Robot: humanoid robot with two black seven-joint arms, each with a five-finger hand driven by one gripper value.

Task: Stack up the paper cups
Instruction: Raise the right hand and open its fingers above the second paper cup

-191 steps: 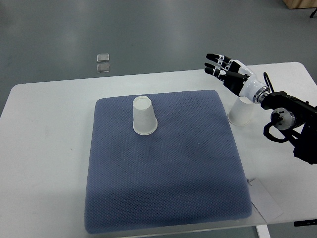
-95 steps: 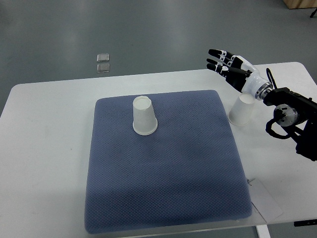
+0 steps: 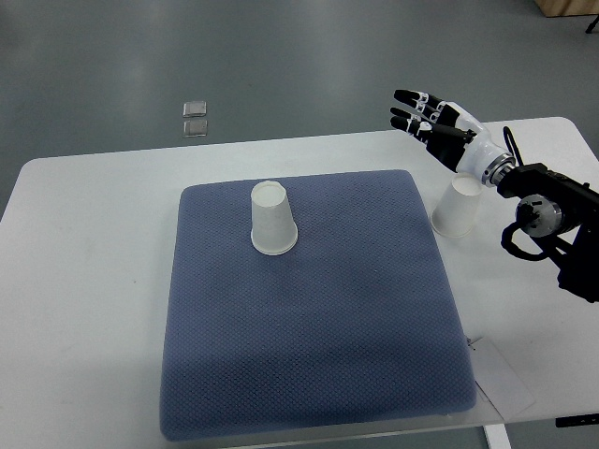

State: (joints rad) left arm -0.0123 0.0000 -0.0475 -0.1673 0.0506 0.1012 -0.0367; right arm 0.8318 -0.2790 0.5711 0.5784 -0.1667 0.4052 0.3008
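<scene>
One white paper cup (image 3: 272, 220) stands upside down on the blue mat (image 3: 309, 309), towards its far left. A second white paper cup (image 3: 456, 208), also upside down, stands on the white table just off the mat's right edge. My right hand (image 3: 427, 116) hovers above and behind that second cup with its fingers spread, holding nothing. Its forearm crosses over the cup's far rim. The left arm does not show.
The white table (image 3: 84, 309) carries the mat. A paper tag (image 3: 501, 379) lies by the mat's near right corner. Two small clear squares (image 3: 195, 118) lie on the grey floor beyond the table.
My right hand has risen slightly and drifted right and away, uncovering more of the cup beside the mat. Both cups have stayed put.
</scene>
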